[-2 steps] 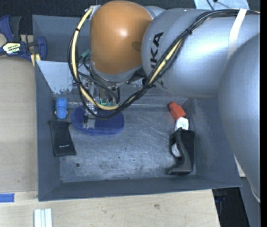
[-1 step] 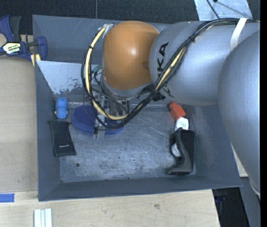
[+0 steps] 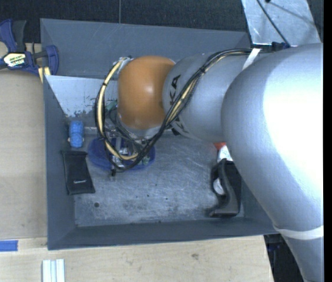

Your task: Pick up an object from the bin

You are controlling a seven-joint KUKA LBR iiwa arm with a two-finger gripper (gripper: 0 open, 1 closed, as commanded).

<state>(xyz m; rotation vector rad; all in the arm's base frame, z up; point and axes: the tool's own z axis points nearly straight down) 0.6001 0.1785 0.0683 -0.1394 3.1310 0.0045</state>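
Grey metal bin under you: your end effector sits low at left-centre, directly over a blue round disc-like thing whose rim peeks out leftward. Cables hide it, so you cannot tell whether it is apart or together.

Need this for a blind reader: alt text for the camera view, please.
The robot arm reaches into the grey bin from the right, claw down over a blue round thing at left. Beside it lie a small blue cylinder and a black block; a black curved piece lies right.
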